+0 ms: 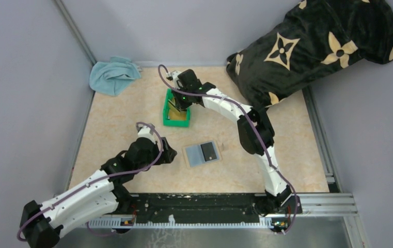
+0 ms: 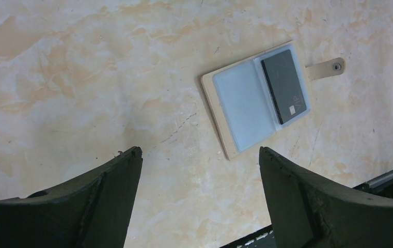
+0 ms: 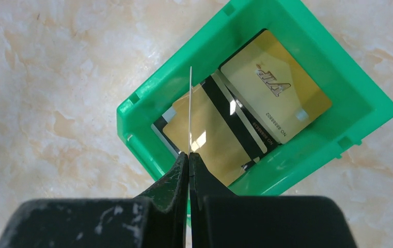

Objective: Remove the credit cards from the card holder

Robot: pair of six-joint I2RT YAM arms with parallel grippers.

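The card holder (image 2: 243,111) lies open and flat on the table, clear sleeves up, with one black credit card (image 2: 285,85) in its right sleeve; in the top view it is the blue-grey card holder (image 1: 202,153). My left gripper (image 2: 199,155) is open just short of it, nothing between the fingers, and it shows as the left gripper (image 1: 172,155) to the holder's left. My right gripper (image 3: 188,153) is shut on a thin credit card (image 3: 190,108) seen edge-on over the green bin (image 3: 184,67). Gold cards (image 3: 277,88) lie inside the bin.
The green bin (image 1: 176,124) stands behind the holder, under the right gripper (image 1: 180,106). A blue cloth (image 1: 112,75) lies at the back left and a black patterned pillow (image 1: 313,46) at the back right. The holder's tan snap tab (image 2: 328,67) sticks out.
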